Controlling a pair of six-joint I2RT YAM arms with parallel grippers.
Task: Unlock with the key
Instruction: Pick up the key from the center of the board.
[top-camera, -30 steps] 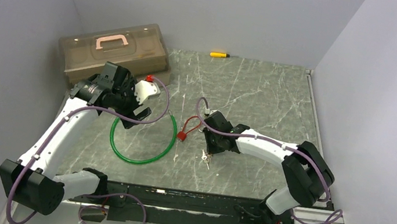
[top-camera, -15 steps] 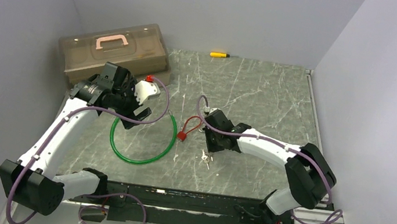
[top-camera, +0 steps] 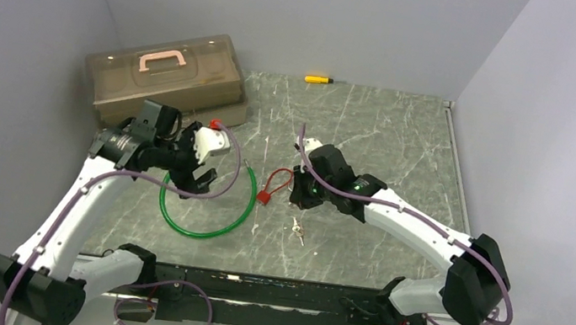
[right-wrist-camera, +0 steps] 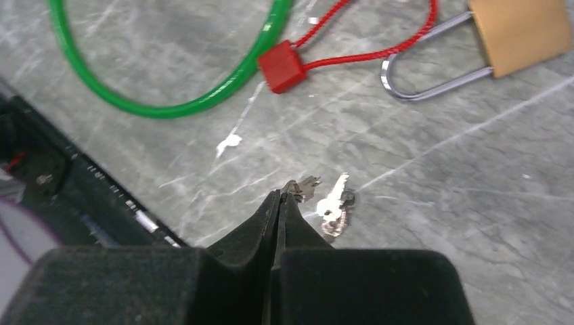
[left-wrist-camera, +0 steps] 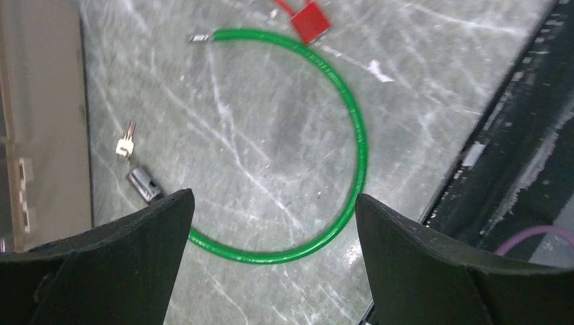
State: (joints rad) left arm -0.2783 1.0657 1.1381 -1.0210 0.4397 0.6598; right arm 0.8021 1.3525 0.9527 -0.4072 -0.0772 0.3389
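A small bunch of silver keys (top-camera: pixel 298 230) (right-wrist-camera: pixel 334 202) lies on the marble table. My right gripper (top-camera: pixel 299 198) (right-wrist-camera: pixel 282 196) is shut, its tips holding a small key above the table; the top view shows the other keys flat on the table, apart from it. A brass padlock (right-wrist-camera: pixel 521 30) with a silver shackle lies beyond the keys, with a red cable lock (top-camera: pixel 264 197) (right-wrist-camera: pixel 282 66) beside it. My left gripper (top-camera: pixel 197 177) (left-wrist-camera: pixel 271 200) hangs open and empty above the green cable loop (top-camera: pixel 204 219) (left-wrist-camera: pixel 359 149).
A brown toolbox (top-camera: pixel 165 73) with a pink handle stands at the back left. A yellow screwdriver (top-camera: pixel 317 79) lies by the far wall. A second small key (left-wrist-camera: pixel 124 144) and a silver lock barrel (left-wrist-camera: pixel 144 184) lie near the toolbox. The black base rail (top-camera: pixel 266 291) runs along the near edge.
The right gripper has shut on a small key and pulled up and back from the other keys, which stay where they were. The left arm has swung slightly down and right, still open.
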